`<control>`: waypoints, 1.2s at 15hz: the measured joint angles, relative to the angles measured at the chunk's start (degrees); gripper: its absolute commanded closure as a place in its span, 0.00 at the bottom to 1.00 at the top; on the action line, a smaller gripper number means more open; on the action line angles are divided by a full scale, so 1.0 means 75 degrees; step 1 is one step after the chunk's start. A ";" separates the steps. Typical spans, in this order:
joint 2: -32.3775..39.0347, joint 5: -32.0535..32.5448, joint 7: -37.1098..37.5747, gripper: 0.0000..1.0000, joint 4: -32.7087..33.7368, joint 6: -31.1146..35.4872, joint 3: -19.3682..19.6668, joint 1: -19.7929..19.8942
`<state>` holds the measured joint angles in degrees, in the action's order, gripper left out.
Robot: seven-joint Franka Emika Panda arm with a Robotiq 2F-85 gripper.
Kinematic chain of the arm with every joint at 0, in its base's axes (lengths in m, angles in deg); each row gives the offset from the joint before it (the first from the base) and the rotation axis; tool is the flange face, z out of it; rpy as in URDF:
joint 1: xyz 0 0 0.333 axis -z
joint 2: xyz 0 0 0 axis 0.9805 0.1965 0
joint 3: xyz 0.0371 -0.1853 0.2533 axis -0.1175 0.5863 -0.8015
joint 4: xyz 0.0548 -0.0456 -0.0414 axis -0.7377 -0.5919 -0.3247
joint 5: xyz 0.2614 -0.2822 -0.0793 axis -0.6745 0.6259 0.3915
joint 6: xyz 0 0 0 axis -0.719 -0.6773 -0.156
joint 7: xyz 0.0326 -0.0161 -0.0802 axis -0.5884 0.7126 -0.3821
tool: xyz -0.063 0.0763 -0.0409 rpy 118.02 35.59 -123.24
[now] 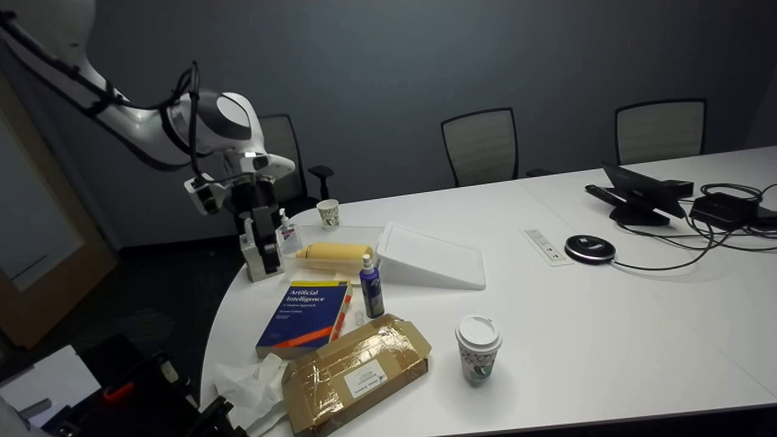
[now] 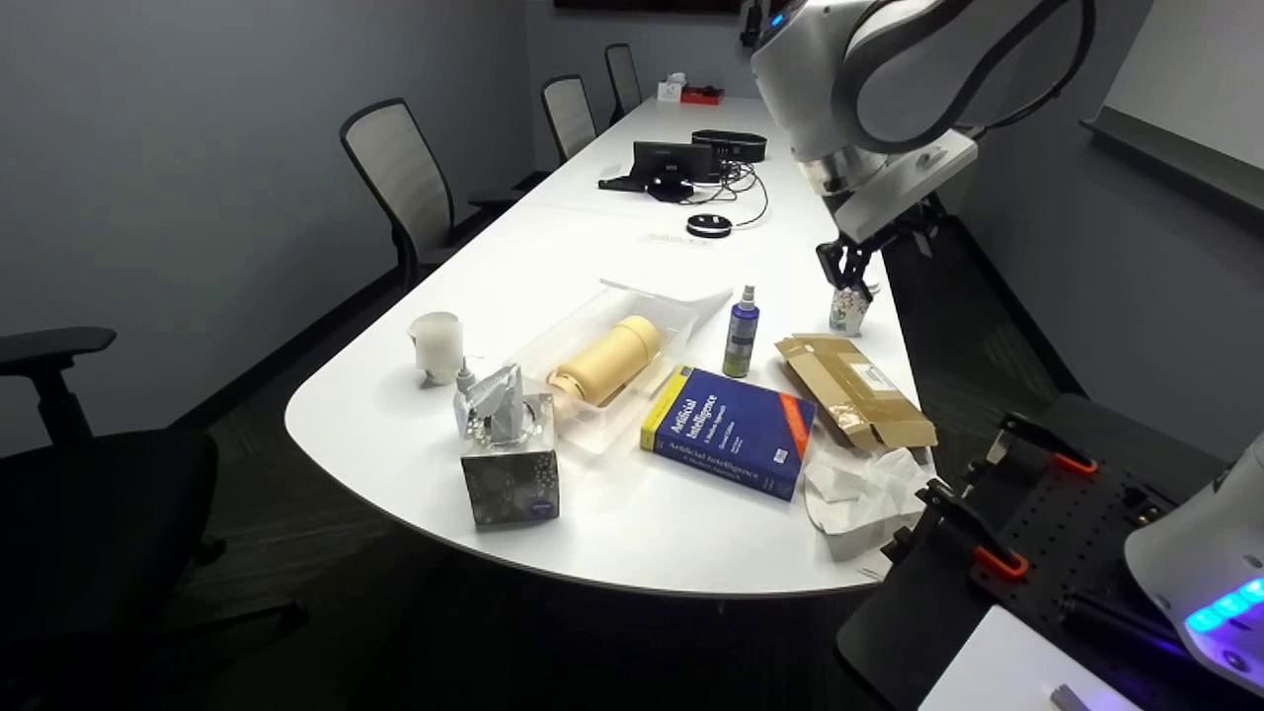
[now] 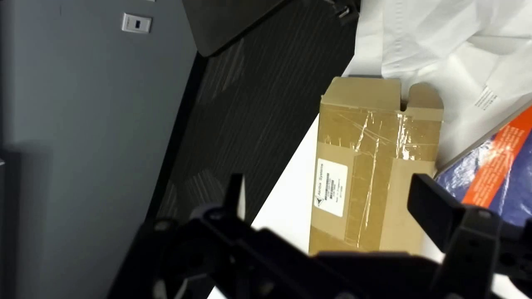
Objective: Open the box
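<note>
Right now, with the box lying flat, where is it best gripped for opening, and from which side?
Grip the box probably by its notched end flap, coming from above beside the crumpled white paper: the flap extends past the taped top, offering an edge to pinch.

A blue-grey wall (image 1: 376,79) ran alongside the long white tabletop (image 1: 607,340), mesh-backed chairs (image 1: 482,149) stood between them, and dark, lightly streaked carpet (image 3: 257,108) spread below.

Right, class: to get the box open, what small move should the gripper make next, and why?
I'd probably ease the open gripper toward the wide end flap of the box: in the wrist view, that flap juts beyond the taped top, likely giving an edge to catch, and the fingers stand apart.
</note>
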<state>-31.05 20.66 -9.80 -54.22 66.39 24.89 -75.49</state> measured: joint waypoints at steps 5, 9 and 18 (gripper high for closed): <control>0.0009 -0.0001 -0.0002 0.00 0.0087 0.0023 0.0288 -0.0251; 0.1019 0.0521 0.0468 0.00 0.0396 0.0019 0.0588 -0.0616; 0.4275 0.1632 0.0785 0.00 0.2747 0.0016 0.1354 -0.1413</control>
<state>1.01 32.90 -3.92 -33.62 66.51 35.05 -86.08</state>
